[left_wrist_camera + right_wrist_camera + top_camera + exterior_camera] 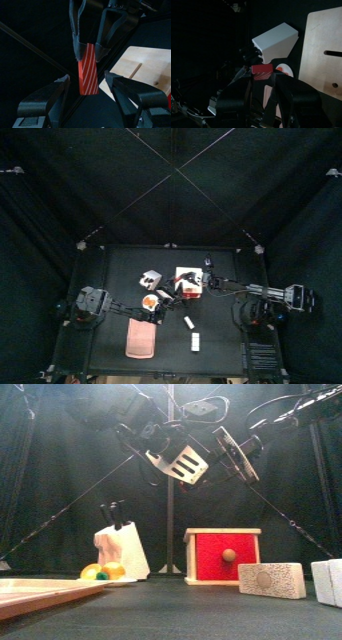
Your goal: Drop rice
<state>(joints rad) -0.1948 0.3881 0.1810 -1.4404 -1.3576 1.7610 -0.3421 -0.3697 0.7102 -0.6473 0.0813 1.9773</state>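
Two tools meet high over the counter (120, 263), and between them is one rice packet (88, 72), red with thin white stripes. The right tool (261, 75) pinches the packet by one end, so it hangs lengthwise. The left tool (87, 82) stands wide, one jaw on each side of the packet's free end. I cannot tell whether either jaw touches it. In the front view the packet (187, 462) is well clear of everything below.

On the counter I count:
- one white knife block (123, 549)
- one red box (222, 556) with a round knob on its face
- one wooden cutting board (140, 338)
- one plate of fruit (151, 303)
- two small pale blocks (190, 321), the other at (194, 341)

In the front view the knife block and red box stand side by side but apart, below the packet. The plate lies just in front of the knife block.

The cutting board lies near the counter's front edge on the left side, with its long side running front to back. The two blocks sit to its right, toward the front, one behind the other. A bare strip of counter runs between the board and the blocks. The back part of the counter, behind the knife block and box, is open. Black curtains close in all sides.
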